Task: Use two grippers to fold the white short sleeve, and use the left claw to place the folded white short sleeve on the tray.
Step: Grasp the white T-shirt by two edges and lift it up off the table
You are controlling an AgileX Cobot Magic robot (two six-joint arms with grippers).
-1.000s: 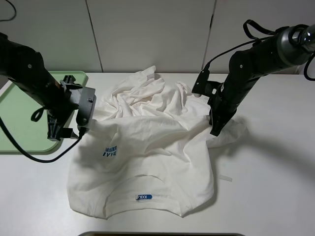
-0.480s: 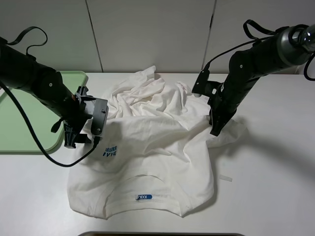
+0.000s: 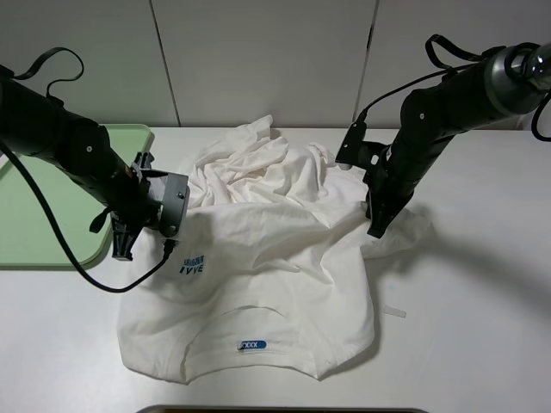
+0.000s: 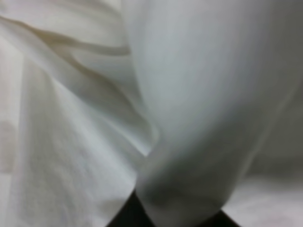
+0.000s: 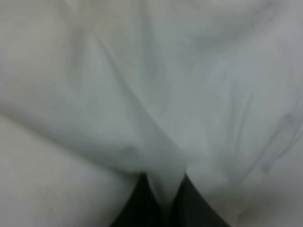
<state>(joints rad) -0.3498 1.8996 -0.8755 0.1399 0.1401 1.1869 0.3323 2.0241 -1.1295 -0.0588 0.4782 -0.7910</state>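
The big white cotton T-shirt (image 3: 258, 249) is pinched by the black left end effector (image 3: 164, 232) and black right end effector (image 3: 375, 227); it should be lifted evenly.

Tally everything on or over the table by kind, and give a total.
white short sleeve: 1
tray: 1
claws: 2, the left claw and the right claw, each shut on the white short sleeve
tape strip: 1
Total: 5
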